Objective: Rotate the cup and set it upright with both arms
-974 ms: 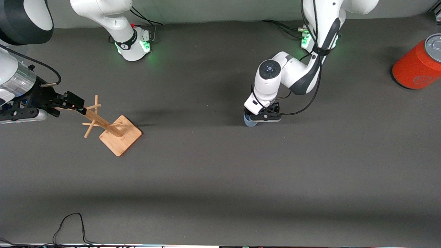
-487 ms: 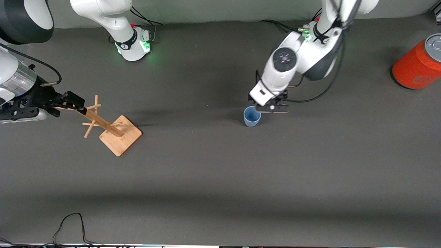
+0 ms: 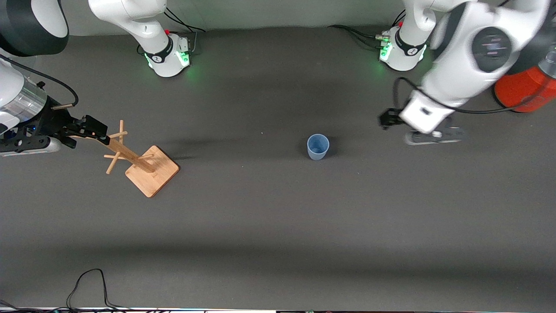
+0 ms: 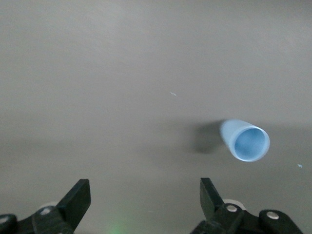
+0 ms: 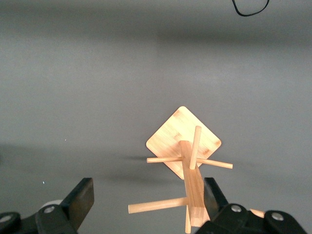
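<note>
The light-blue cup (image 3: 318, 146) stands upright, mouth up, alone near the middle of the table. In the left wrist view the cup (image 4: 246, 141) lies well off from the fingers, its opening showing. My left gripper (image 3: 391, 118) hangs in the air over bare table between the cup and the orange can, blurred by motion. In its own view the left gripper (image 4: 144, 192) is open with nothing between its fingers. My right gripper (image 3: 93, 130) is open at the top of an upright wooden rack. The rack's post stands close to one finger of the right gripper (image 5: 147, 195).
The wooden peg rack (image 3: 145, 165) stands on a square base toward the right arm's end; in the right wrist view the rack (image 5: 187, 146) shows its pegs. An orange can (image 3: 519, 91) sits at the left arm's end, partly hidden by the arm. A black cable (image 3: 87, 282) lies by the front edge.
My left gripper has lifted off the cup and swung toward the left arm's end of the table, leaving the cup standing upright. The right arm has not moved.
</note>
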`<action>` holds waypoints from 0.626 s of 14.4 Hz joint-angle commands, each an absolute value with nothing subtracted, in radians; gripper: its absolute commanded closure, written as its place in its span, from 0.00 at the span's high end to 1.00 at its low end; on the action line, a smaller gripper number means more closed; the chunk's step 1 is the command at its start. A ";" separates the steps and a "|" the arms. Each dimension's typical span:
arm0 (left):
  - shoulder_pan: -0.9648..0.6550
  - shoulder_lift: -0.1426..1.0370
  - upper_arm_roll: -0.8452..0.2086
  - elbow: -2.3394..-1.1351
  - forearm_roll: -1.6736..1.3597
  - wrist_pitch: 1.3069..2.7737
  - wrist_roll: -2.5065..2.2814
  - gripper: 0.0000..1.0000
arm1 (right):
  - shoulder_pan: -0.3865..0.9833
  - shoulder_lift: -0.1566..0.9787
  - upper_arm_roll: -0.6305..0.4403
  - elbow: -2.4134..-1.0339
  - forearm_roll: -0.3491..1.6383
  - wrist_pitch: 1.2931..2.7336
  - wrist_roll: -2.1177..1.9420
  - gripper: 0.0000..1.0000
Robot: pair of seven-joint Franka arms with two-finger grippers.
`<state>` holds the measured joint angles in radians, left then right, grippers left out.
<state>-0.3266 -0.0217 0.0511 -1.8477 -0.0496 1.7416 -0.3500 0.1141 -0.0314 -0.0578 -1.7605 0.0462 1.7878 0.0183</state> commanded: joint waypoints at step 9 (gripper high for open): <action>-0.049 0.006 0.031 -1.639 -0.031 1.620 -0.021 1.00 | 0.130 -0.018 -0.055 -1.718 0.052 1.763 0.034 1.00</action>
<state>-0.0705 -0.0156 0.0500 -1.7129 -0.0400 1.6731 -0.0414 0.1252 -0.0252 -0.0561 -1.7522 0.0462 1.7859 0.0188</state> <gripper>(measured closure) 0.000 0.000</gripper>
